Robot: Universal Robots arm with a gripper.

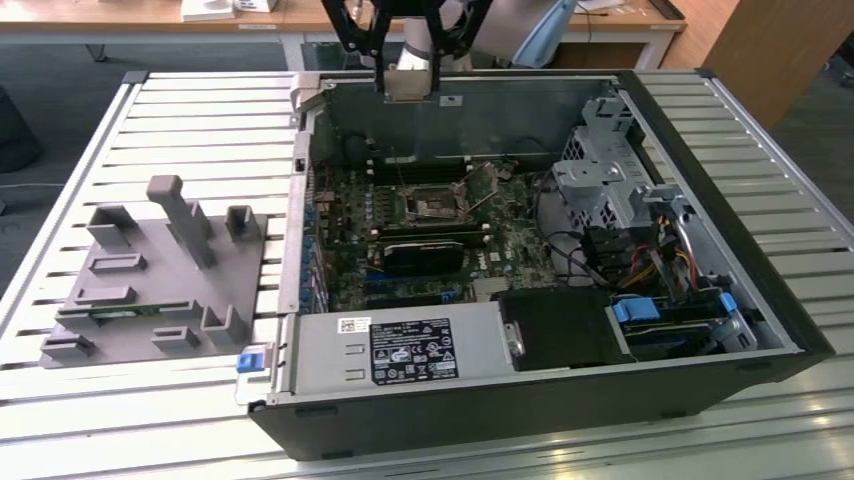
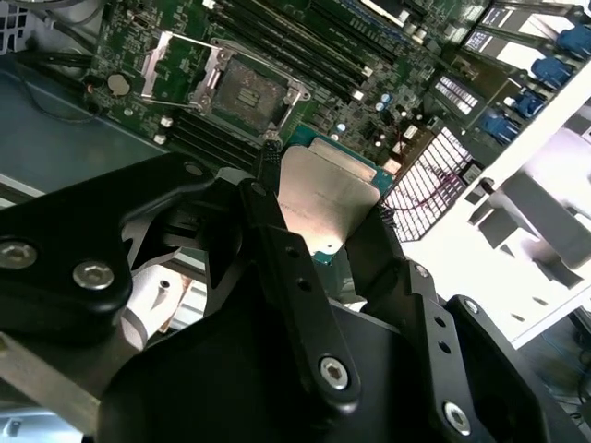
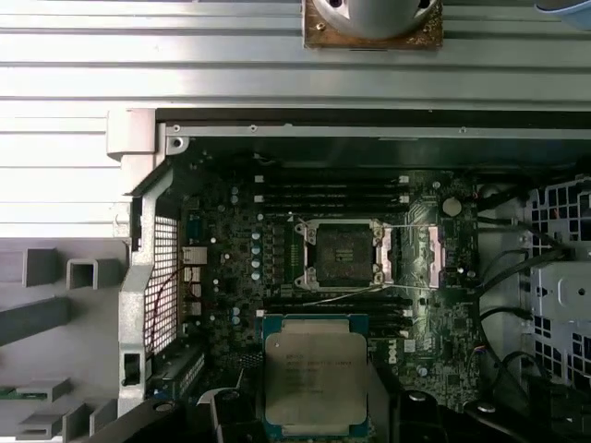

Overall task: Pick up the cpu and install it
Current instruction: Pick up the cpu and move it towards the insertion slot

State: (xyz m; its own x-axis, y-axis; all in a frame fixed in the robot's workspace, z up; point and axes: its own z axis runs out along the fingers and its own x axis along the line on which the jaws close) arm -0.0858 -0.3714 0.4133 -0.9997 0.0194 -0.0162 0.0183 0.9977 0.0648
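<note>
Your claw point(image 2: 325, 185) pinches the cpu point(image 2: 323, 210) by two opposite edges, metal top facing the wrist cameras. You hold it above the open computer case point(image 1: 747, 300), near its far wall, well apart from the socket point(image 3: 343, 254) (lid frame swung open). A grey fixture block point(image 1: 147, 290) lies on the worktop point(image 1: 80, 150), at the exterior view's left.

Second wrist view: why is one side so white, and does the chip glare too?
In the second wrist view the cpu shines pale in the dark pincer, and the grey fixture is washed out nearly white; in the first wrist view the slatted table is blown out while the motherboard stays dim.
</note>
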